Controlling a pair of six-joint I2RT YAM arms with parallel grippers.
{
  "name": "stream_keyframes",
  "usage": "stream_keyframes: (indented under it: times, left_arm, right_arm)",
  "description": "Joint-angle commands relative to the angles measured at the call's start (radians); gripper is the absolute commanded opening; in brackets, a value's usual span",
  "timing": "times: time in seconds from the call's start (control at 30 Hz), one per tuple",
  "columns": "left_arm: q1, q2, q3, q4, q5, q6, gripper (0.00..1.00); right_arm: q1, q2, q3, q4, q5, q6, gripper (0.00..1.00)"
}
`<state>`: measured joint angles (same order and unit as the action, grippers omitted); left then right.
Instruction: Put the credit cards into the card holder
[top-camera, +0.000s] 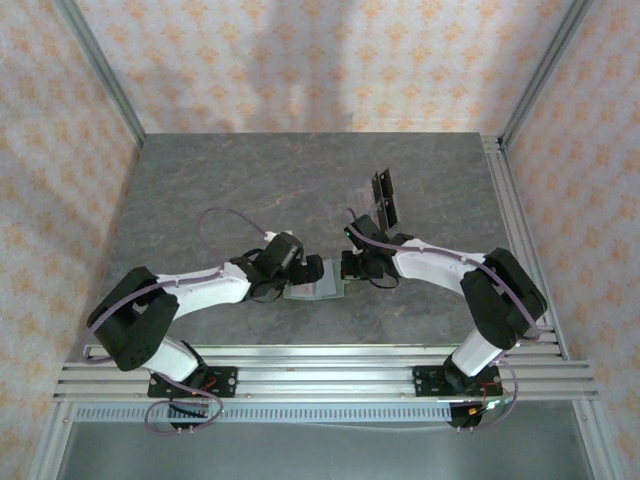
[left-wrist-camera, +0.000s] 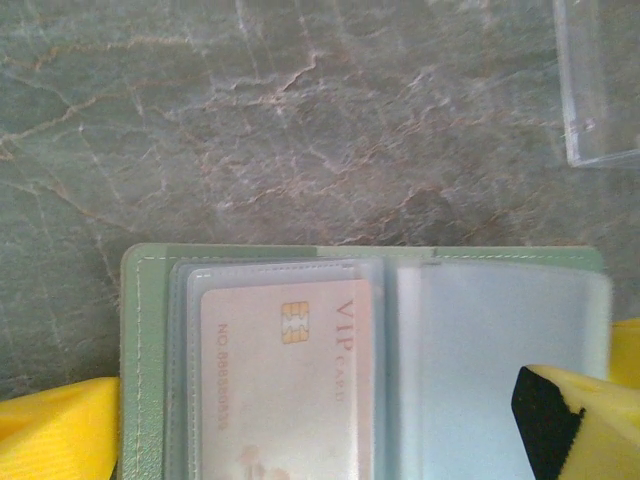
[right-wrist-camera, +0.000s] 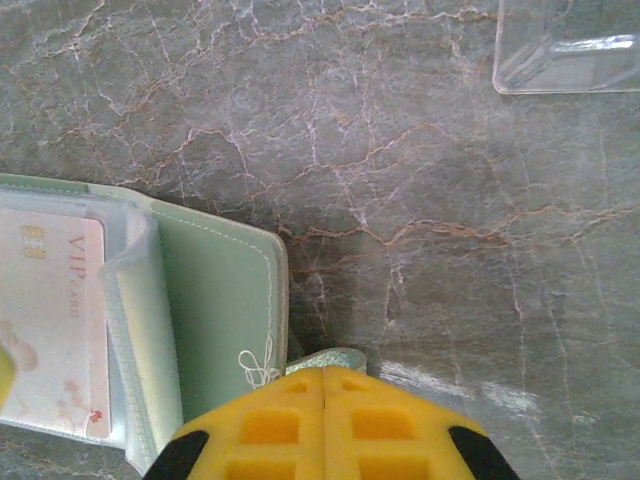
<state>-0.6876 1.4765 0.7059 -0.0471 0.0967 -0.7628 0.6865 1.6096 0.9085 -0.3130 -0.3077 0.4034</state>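
The sage-green card holder (left-wrist-camera: 140, 330) lies open on the table, its clear sleeves facing up. A pale pink credit card (left-wrist-camera: 275, 380) marked VIP sits inside the left sleeve. My left gripper (left-wrist-camera: 315, 400) is open, with one yellow finger on each side of the holder. My right gripper (right-wrist-camera: 323, 372) is shut on the small closing tab at the right edge of the card holder (right-wrist-camera: 215, 300). In the top view both grippers meet over the card holder (top-camera: 318, 288) near the table's front middle. Black credit cards (top-camera: 385, 192) stand further back.
A clear plastic stand (right-wrist-camera: 565, 50) rests on the dark marble table (top-camera: 200, 190) behind the wallet and holds the black cards upright. The same stand (left-wrist-camera: 600, 90) sits at the upper right of the left wrist view. Metal rails (top-camera: 320, 365) run along the near edge.
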Motion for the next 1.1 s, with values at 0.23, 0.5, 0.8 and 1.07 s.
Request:
stream_keyframes:
  times: [0.23,0.5,0.8,1.07]
  left_arm:
    - [-0.08,-0.106,0.009,0.09,-0.034,-0.055,1.0]
    - [-0.194,0.021,0.078,0.175,-0.069,-0.084,1.0]
    - [-0.231,0.037,0.084,0.174,-0.144,-0.085,1.0]
    - [-0.23,-0.032,0.084,0.123,-0.214,-0.059,1.0]
  right_arm:
    - [-0.011,0.027,-0.007,0.024,-0.002,0.009,0.0]
    - [-0.035,0.006,-0.015,0.029,0.004,0.034,0.0]
    - [-0.045,-0.024,-0.042,0.031,0.007,0.049,0.06]
    - [-0.045,-0.13,-0.04,-0.015,0.013,0.058,0.33]
